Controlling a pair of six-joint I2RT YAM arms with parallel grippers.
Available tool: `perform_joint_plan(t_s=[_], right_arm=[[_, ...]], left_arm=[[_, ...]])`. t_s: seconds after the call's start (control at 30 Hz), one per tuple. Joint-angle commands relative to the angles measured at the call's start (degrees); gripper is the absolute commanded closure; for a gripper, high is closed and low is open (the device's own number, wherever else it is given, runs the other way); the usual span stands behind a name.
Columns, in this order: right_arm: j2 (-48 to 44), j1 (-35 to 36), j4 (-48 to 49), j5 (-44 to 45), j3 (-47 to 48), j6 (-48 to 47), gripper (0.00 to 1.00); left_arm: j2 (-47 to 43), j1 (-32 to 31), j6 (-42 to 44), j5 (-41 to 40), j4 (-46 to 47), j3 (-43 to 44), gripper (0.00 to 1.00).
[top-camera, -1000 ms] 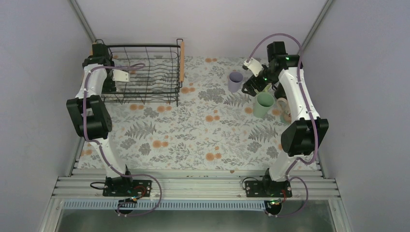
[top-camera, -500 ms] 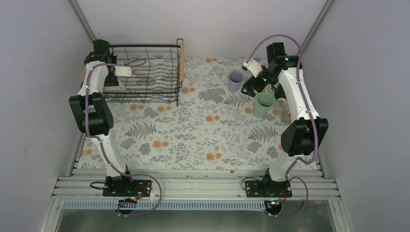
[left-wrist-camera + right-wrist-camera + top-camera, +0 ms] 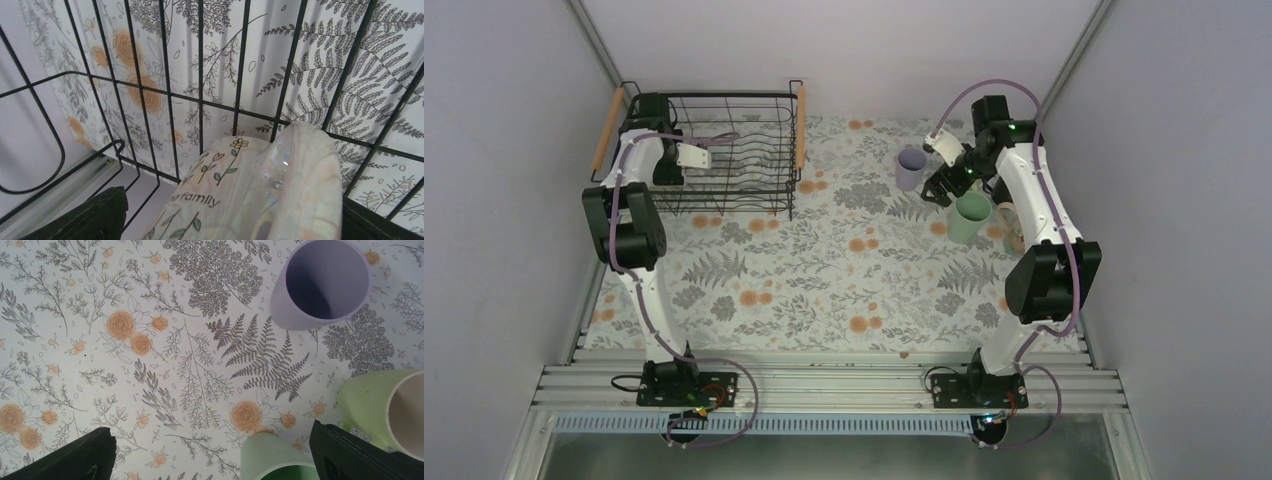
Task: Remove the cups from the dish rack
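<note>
At the far left corner of the dish rack, the left gripper was set for a pick-up, so the step in hand looked like grasping the beige patterned mug, probably the last of the cups to come out, since no other cup showed among the wires from above. Its jaws stood wide and astride the mug. The right-hand finger sat just beside the mug's pearly handle, while a clear gap lay between the other finger and the printed side, so nothing was gripped yet. The mug seemed to lie on its side against the rack's wire wall, lettered face toward the wrist camera, though the arm hid it in the overhead view. The next move would call for closing squarely on the body rather than the handle, then lifting straight up so the mug cleared the wires without snagging. Across the table, well apart from the rack, the right gripper hung with its jaws spread wide and nothing between them, above the unloaded cups: the lavender cup standing upright, the mint green cup just below the fingers, and the light green cup near it.
</note>
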Motion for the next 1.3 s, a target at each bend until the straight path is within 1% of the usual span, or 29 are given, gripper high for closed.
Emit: perform_joint_plan(t_s=[0.0,0.07,0.17,0.23,0.37,0.53,0.63,0.8,1.0,1.07,1.17,1.27], right_arm=[[-1.2,0.1,1.4,-0.5,-1.3,-0.1,0.00],[-1.4,-0.1,1.9,-0.7,-2.0,-0.2,0.00],[-1.6,-0.2,2.9,-1.1,-3.1,-0.2,0.00],[-1.4,-0.4,3.4,-1.2,-3.9,-0.2,0.00],[-1.3,-0.6,4.0,-1.6,-4.6,-0.5,0.00],[-1.5,-1.1,4.2,-2.1,-4.9,-1.0,0.00],[-1.7,-1.3,4.2,-2.5,-4.8,-1.1,0.00],[-2.4,-1.4,4.0,-3.2,-4.8,-1.2,0.00],[-3.1,-1.4,4.0,-3.4,-5.0,-1.2,0.00],[-3.2,-1.4,4.2,-3.6,-5.3,-1.3,0.00],[-3.6,-1.4,4.6,-4.0,-5.9,-1.5,0.00],[-3.7,-1.5,5.3,-4.4,-6.7,-1.6,0.00]], left_arm=[[2.3,0.1,0.5,-1.1,-2.6,4.0,0.13],[3.1,0.3,0.5,-0.7,-3.2,5.3,0.18],[4.3,-0.1,-0.2,-0.5,-3.7,7.9,0.29],[5.3,-0.4,-0.9,-1.0,-4.4,9.7,0.35],[6.8,-0.9,-1.4,-2.2,-5.9,12.0,0.43],[7.6,-1.4,-2.3,-2.6,-7.8,13.7,0.49],[9.0,-1.6,-3.6,-2.6,-10.7,16.3,0.54],[10.8,-1.8,-5.2,-3.6,-12.5,19.6,0.66],[11.7,-1.8,-6.3,-4.4,-13.6,20.9,0.68],[11.9,-1.9,-6.8,-4.4,-14.2,21.4,0.72],[12.0,-2.0,-7.5,-4.0,-15.4,22.3,0.82],[11.9,-2.2,-8.2,-3.6,-16.5,23.1,0.83]])
